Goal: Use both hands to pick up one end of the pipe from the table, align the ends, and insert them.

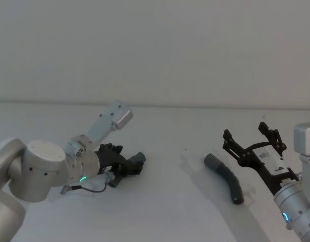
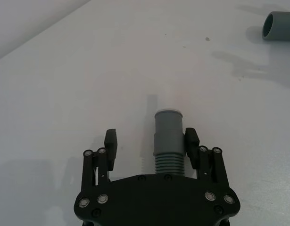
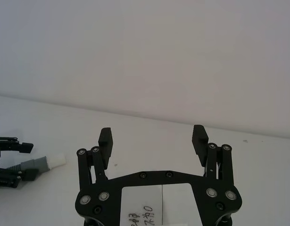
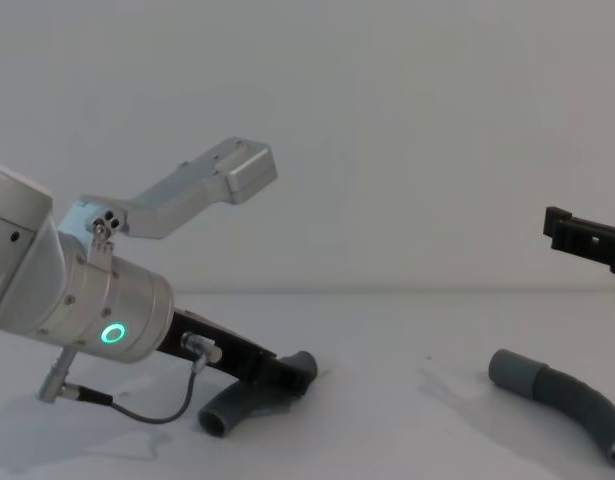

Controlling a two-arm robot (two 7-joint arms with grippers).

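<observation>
Grasping stage: left gripper (image 2: 151, 135) has its jaws apart, straddling the short hose (image 2: 169, 146), one finger touching it. Right gripper (image 3: 153, 139), jaws wide, hovers near the long hose (image 1: 227, 176). Next, probably: clamp both, lift, align cuffs (image 2: 168, 123).

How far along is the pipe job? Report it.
Nothing is finished. In hand: the left hand sits open around the shorter hose piece, not yet gripping it. Left: the right hand hovers open, the longer piece lies on the table; grasping, aligning and inserting remain.

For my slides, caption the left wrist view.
Left gripper, open, straddles one ribbed pipe piece on the table; the other piece's cuff lies apart.
</observation>
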